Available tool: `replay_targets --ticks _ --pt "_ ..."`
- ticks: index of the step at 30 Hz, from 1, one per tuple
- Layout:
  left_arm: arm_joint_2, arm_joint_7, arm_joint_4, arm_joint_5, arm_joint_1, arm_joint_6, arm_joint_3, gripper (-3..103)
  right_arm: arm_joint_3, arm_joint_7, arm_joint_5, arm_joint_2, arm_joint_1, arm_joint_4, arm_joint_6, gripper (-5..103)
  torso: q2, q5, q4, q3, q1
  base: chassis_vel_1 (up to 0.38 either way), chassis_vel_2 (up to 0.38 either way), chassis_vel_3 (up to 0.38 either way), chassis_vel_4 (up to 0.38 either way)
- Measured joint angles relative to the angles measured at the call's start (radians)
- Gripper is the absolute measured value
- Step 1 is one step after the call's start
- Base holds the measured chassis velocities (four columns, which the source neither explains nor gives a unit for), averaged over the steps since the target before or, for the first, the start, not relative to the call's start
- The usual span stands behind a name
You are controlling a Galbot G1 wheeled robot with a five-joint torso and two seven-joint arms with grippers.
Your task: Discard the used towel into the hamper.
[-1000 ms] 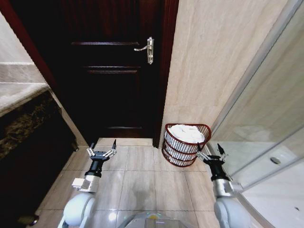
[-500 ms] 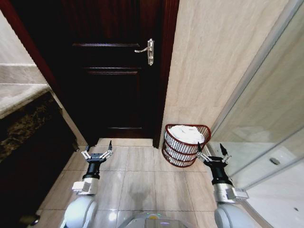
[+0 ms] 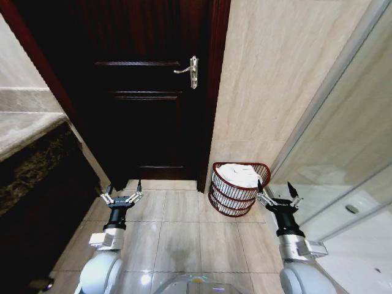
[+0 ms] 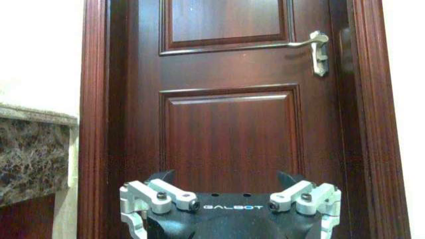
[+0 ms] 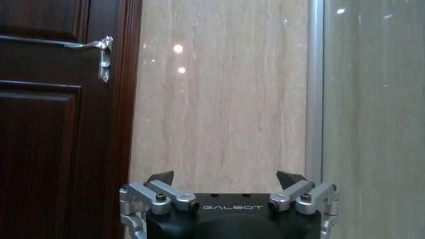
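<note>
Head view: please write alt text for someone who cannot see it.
A white towel already lies in the dark red wire hamper, which stands on the tiled floor against the beige wall beside a dark wooden door. Both arms are held low over the floor, the left gripper and right gripper open and empty.
</note>
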Motion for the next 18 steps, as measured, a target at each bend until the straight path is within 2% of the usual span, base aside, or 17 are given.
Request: replay_targets --ticks 18 --pt "-0.014 -0.002 0.002 0.017 -0.011 0.026 -0.003 100 -0.043 0.037 -0.001 -0.034 0.029 0.009 -0.049 100 0.031 0.0001 0.0 0.019 0.012 0.0 0.0 0.0 0.0"
